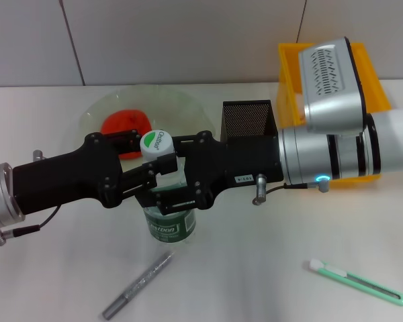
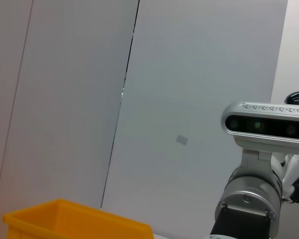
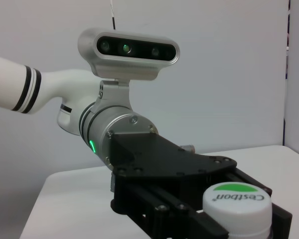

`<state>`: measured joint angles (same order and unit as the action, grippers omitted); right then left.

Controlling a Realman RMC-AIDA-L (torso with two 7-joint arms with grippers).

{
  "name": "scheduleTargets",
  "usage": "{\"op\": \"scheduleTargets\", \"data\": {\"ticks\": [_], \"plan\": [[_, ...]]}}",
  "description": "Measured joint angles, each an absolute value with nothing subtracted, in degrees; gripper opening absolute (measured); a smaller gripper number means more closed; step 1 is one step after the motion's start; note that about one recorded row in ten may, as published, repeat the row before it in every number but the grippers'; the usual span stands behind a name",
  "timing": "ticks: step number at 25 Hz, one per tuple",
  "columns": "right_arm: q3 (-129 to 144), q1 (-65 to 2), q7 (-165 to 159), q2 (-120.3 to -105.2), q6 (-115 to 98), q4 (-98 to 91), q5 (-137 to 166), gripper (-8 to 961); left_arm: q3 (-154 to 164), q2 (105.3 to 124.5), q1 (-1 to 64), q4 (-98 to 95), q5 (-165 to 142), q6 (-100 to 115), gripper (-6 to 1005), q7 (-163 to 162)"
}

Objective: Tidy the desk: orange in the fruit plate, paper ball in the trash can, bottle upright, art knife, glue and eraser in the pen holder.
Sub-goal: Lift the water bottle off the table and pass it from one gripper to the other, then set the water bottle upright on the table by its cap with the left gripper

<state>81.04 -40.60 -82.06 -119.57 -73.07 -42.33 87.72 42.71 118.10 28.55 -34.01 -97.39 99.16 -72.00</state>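
bottle upright mid-desk | left gripper clenched on it, right gripper open around it (from opposite sides)

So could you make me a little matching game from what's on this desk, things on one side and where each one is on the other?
Things:
1. orange
2. bottle
3. art knife
4. glue

Places:
A. lying on the desk near its front edge, right of the bottle
B. in the fruit plate
C. lying on the desk near its front edge, just below the bottle in the head view
D. upright between the left gripper and the right gripper

Pairs: 1-B, 2-D, 3-A, 4-C
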Motion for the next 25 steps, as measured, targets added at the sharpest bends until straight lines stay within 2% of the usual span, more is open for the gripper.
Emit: {"op": "scheduleTargets", "data": {"ticks": [25], "plan": [[81.21, -39.29, -84.95, -119.34, -73.32, -45.34, 88.72, 703, 42.71, 117.94, 28.57, -33.93, -97.4, 98.86, 449, -71.98]]}}
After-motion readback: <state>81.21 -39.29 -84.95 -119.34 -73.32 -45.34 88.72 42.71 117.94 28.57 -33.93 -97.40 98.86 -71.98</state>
